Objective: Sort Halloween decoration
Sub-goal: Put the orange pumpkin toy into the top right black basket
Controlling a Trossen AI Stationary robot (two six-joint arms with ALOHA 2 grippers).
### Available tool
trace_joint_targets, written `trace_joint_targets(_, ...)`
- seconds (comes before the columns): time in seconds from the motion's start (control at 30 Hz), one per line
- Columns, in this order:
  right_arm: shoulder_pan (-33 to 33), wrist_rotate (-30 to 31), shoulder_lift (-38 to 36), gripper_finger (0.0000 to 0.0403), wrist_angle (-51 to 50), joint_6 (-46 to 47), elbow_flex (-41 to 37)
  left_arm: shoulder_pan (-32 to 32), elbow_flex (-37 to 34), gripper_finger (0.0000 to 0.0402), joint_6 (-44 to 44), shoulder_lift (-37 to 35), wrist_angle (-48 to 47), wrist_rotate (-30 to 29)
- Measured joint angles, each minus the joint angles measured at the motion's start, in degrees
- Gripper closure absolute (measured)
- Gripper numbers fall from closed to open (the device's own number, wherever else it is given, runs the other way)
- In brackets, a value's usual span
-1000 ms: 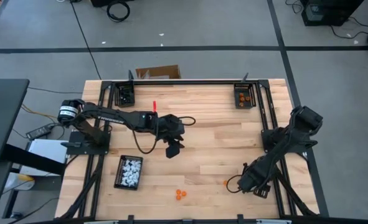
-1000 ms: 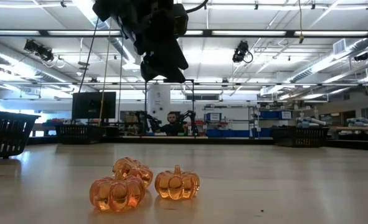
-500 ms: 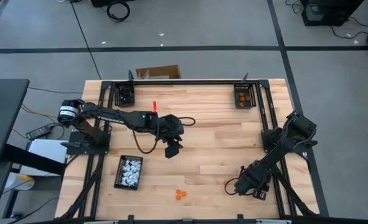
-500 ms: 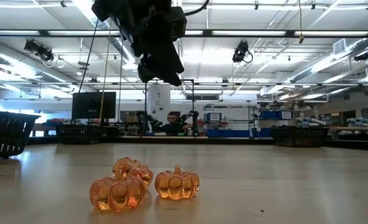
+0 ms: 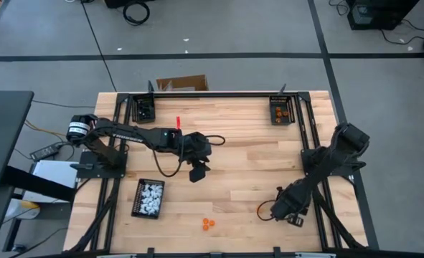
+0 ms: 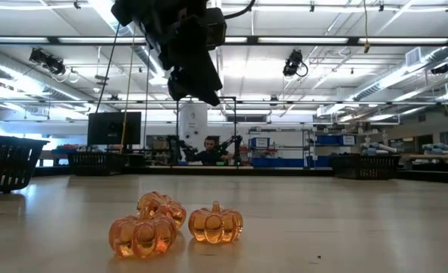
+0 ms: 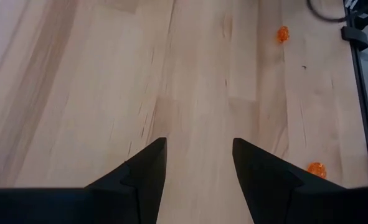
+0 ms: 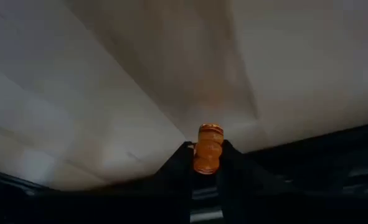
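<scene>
The right gripper (image 8: pixel 207 163) has closed onto an orange pumpkin (image 8: pixel 209 148) near the counter's (image 5: pixel 240 158) right front. The left gripper (image 7: pixel 198 163) hangs mid-counter, fingers apart.

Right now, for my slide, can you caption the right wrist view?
Right gripper pinching a small translucent orange pumpkin trinket between its dark fingers above the pale wooden table.

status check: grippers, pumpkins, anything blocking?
Right gripper shut on orange pumpkin, near table's front right. Left gripper open, hovering mid-table. Three pumpkins loose at front edge. Nothing blocking.
</scene>
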Motion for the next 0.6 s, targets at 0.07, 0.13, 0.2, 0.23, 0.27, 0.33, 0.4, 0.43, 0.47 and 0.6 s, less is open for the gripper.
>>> trace_joint_targets(0.07, -1.2, 3.2, -3.0, 0.0345, -0.1, 1.8, 0.0, 0.3, 0.0, 0.0208, 0.0, 0.0, -0.5, 0.0)
trace_joint_targets(0.13, -2.8, 7.7, -6.5, 0.0345, -1.0, 3.7, 0.0, 0.9, 0.0, 0.0208, 0.0, 0.0, -1.4, 0.0)
trace_joint_targets(0.2, -4.8, 12.6, -10.1, 0.0345, -2.8, 5.3, 0.0, 1.7, 0.0, 0.0208, 0.0, -0.1, -2.2, 0.0)
trace_joint_targets(0.23, -6.0, 15.1, -11.9, 0.0345, -3.8, 5.7, 0.0, 2.2, 0.0, 0.0208, 0.0, -0.4, -2.9, 0.0)
trace_joint_targets(0.27, -7.3, 17.4, -13.7, 0.0345, -5.0, 5.7, 0.0, 2.7, 0.0, 0.0208, 0.1, -0.7, -3.2, 0.0)
trace_joint_targets(0.33, -10.6, 21.6, -16.8, 0.0345, -7.4, 5.5, 0.0, 3.8, 0.0, 0.0208, 0.3, -1.6, -3.5, 0.0)
trace_joint_targets(0.4, -14.8, 25.3, -19.5, 0.0345, -10.1, 4.1, 0.0, 5.1, 0.2, 0.0208, 0.4, -2.5, -3.5, 0.0)
trace_joint_targets(0.43, -17.1, 27.3, -20.8, 0.0345, -11.3, 3.1, 0.0, 5.8, 0.3, 0.0208, 0.4, -3.2, -3.9, 0.0)
trace_joint_targets(0.47, -19.7, 28.8, -21.7, 0.0345, -12.6, 2.0, 0.0, 6.4, 0.3, 0.0208, 0.4, -3.7, -4.3, 0.0)
trace_joint_targets(0.6, -32.9, 34.6, -24.3, 0.0345, -16.7, -4.3, -0.1, 9.3, 0.3, 0.0208, 0.4, -6.1, -3.7, 0.0)
